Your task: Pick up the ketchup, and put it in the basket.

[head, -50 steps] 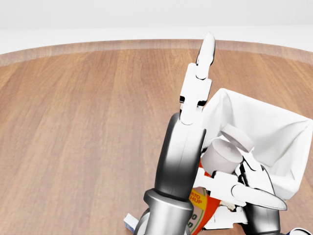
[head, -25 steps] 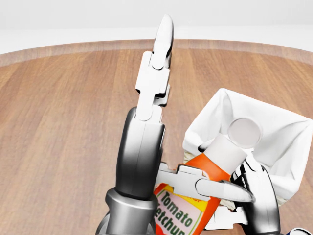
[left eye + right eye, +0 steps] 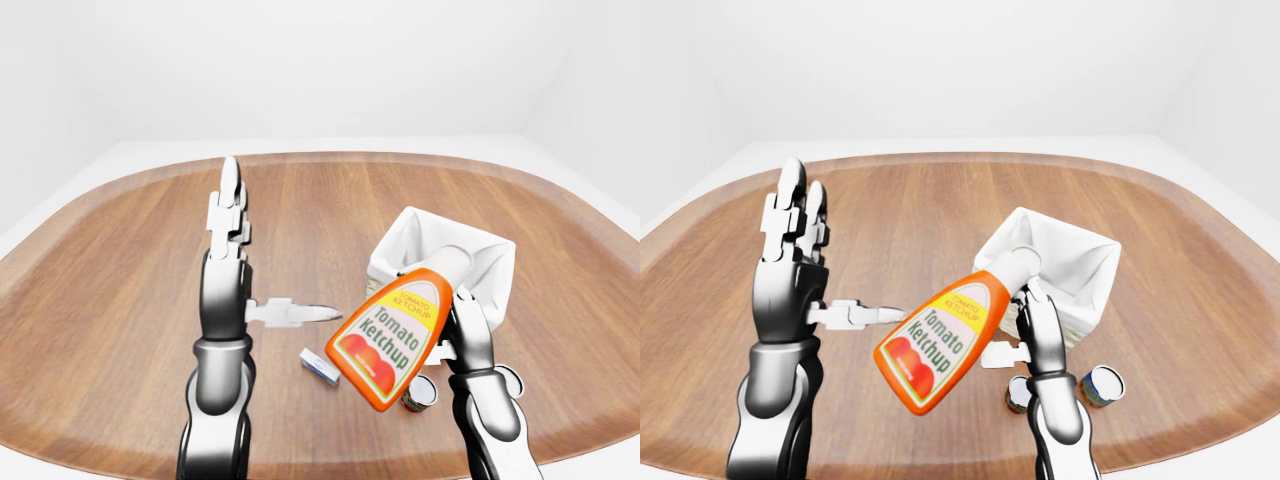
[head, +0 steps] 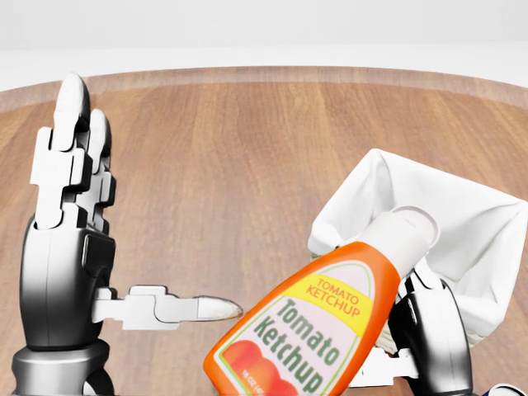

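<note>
Orange plastic with a white cap, the ketchup (image 4: pixel 318 330) hangs tilted above the wooden bench (image 3: pixel 120 290), label reading "Tomato Ketchup" turned to the camera, cap pointing toward two o'clock and base toward eight o'clock in the head view. Its cap end overlaps the near rim of the basket (image 4: pixel 462 223) in that view, though whether it touches the white liner cannot be told. The right robot hand (image 3: pixel 1032 325) sits behind the bottle near the neck; its fingers are mostly hidden by the bottle, and the bottle hangs clear of the bench with only this hand at it, so it holds the ketchup. The basket, lined with white cloth, stands on the bench at about two o'clock from the bottle in the left-eye view. The left robot hand (image 4: pixel 78 239) is raised well apart at nine o'clock from the bottle, spread wide and holding nothing, two fingers upright and the thumb pointing toward three o'clock. On the bench below the bottle, a small white and blue box (image 3: pixel 319 366) lies at its eight o'clock side in the left-eye view. Two small cans (image 3: pixel 1102 385) stand on the bench at five o'clock from the bottle in the right-eye view, either side of the right forearm.
</note>
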### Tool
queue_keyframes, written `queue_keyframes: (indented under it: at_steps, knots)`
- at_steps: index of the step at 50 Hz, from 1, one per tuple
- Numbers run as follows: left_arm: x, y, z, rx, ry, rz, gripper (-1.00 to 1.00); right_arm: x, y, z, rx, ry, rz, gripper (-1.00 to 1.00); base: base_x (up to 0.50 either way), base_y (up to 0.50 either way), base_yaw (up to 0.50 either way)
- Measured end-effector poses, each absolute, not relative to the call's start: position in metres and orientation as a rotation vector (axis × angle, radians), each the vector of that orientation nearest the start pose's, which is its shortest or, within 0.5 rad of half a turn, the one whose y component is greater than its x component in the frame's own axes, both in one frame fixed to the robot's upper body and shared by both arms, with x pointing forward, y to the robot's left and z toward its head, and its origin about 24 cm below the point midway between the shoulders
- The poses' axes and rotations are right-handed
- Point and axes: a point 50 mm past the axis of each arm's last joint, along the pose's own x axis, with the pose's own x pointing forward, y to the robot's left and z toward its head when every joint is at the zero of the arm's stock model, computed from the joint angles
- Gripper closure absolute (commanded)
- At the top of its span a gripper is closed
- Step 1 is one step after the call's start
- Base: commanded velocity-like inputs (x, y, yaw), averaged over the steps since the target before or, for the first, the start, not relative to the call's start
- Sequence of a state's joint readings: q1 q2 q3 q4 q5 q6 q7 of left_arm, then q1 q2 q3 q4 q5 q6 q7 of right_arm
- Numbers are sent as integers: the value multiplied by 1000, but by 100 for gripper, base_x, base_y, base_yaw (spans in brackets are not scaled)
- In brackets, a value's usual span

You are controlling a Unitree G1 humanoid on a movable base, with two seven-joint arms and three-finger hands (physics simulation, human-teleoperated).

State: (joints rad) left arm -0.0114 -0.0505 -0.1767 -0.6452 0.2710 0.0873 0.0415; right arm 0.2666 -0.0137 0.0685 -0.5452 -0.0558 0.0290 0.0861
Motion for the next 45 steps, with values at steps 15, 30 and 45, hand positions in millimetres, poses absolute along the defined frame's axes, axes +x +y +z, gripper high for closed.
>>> queue_keyframes:
  at_steps: [15, 30, 45]
  knots:
    - [222, 166, 153, 190, -442, 145, -100, 196, -146, 108, -73, -257, 73, 100, 0, 0, 0]
    - [219, 200, 100, 219, -289, 248, -100, 196, -147, 109, -73, -259, 70, 100, 0, 0, 0]
    - [215, 222, 51, 170, -72, 296, -100, 196, -146, 108, -77, -257, 72, 100, 0, 0, 0]
